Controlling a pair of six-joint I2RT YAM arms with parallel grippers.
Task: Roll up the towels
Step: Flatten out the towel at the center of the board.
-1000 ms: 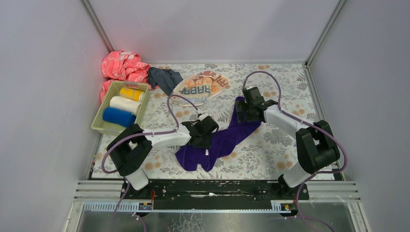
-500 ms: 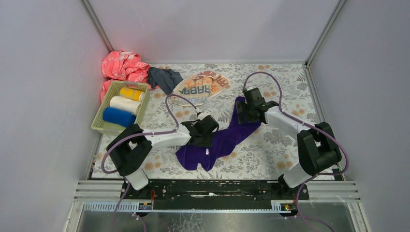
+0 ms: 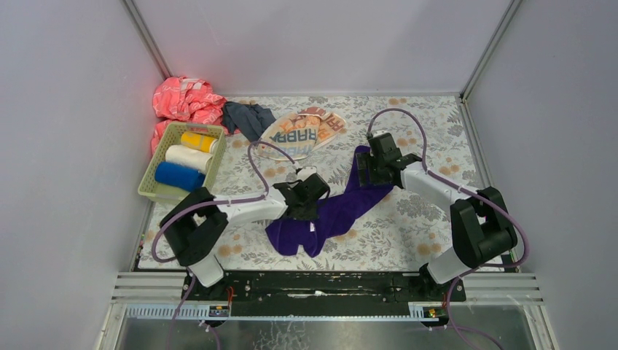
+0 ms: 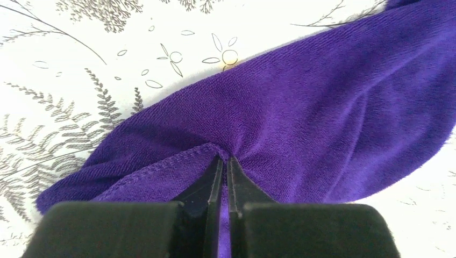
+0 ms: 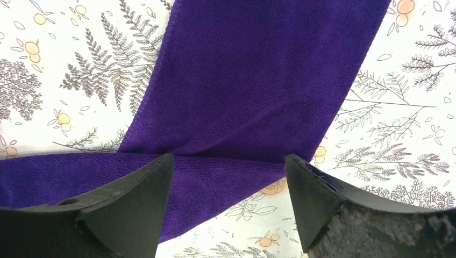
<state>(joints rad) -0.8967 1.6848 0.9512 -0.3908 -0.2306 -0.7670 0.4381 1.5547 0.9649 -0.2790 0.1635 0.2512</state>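
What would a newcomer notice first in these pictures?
The purple towel, crumpled mid-table on the floral cover, catches the eye first. The left gripper is pinched shut on a fold of it, while the right gripper hangs open over its far end. At the left, a green basket holds yellow, white and blue rolls.

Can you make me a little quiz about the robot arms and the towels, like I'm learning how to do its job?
1. True or false: the left end effector is pinched shut on the purple towel.
2. How many rolled towels lie in the green basket? A) two B) three C) five
3. Fill in the gap: the right end effector hangs over the purple towel with its jaws ____.

Key: 1 true; 2 B; 3 open.
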